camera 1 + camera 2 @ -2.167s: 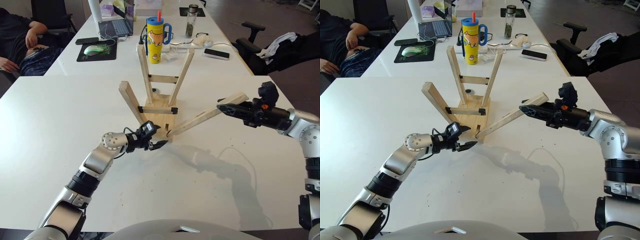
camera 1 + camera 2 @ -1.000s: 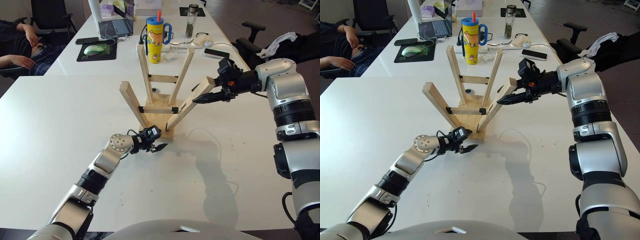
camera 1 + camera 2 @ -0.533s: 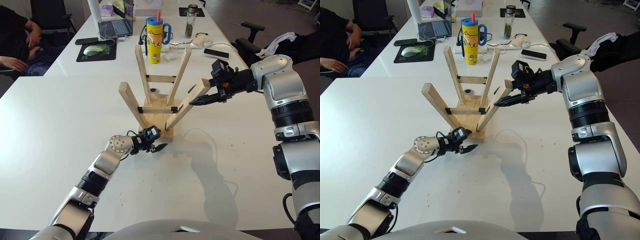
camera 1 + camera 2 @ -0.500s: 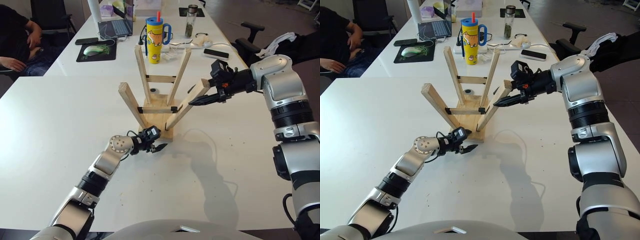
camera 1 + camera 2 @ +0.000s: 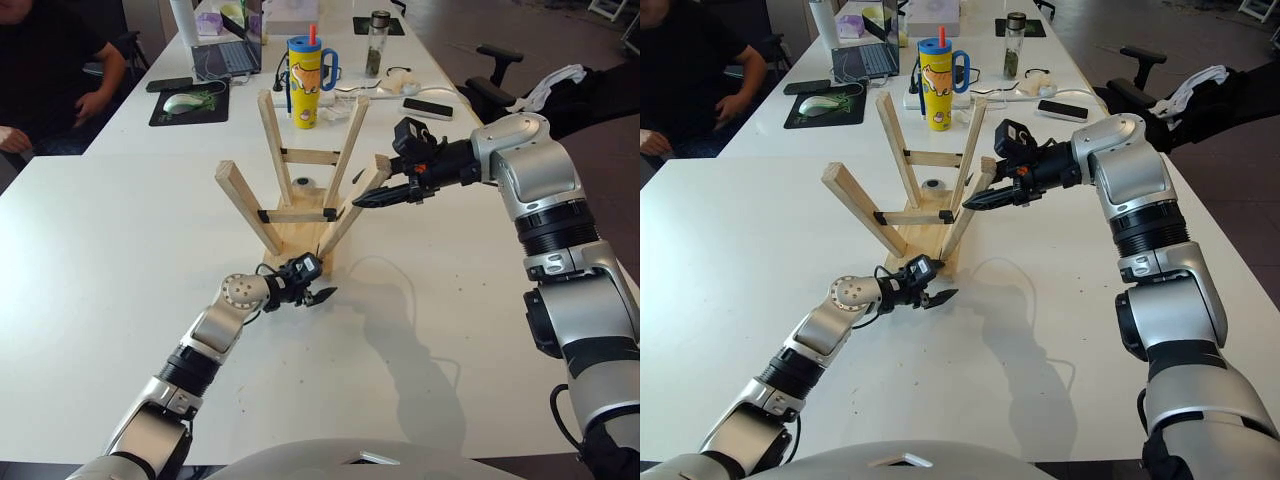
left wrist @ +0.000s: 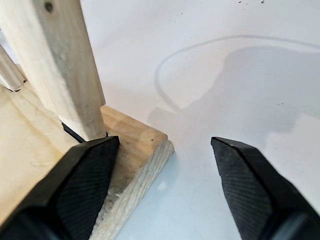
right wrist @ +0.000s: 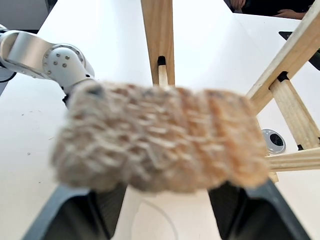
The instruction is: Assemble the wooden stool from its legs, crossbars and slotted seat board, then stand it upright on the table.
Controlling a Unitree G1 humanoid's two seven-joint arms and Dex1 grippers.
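Jaws of the left gripper point(image 5: 322, 294) stand wide apart with nothing between them. One finger point(image 6: 80, 185) is against the near right corner of the seat board point(image 5: 298, 236), and the other is over bare table point(image 5: 120, 260). Jaws of the right gripper point(image 5: 362, 199) are closed across the upper end of the front right leg point(image 5: 343, 222). Wooden stool noted upside down, seat board flat on the table, roughly midway between the left and right edges and toward the far edge. Four legs point up, with a rear crossbar point(image 5: 308, 156) and a front crossbar point(image 5: 297, 215) between them. Held leg's long axis slants from the board corner beside the left gripper up and out toward the robot's right. Whether its foot is fully home in the slot cannot be told. Assessment: the right arm commands the free end and the left arm is nearer the joint. The next move likely calls for pressing along that axis while the board is steadied.
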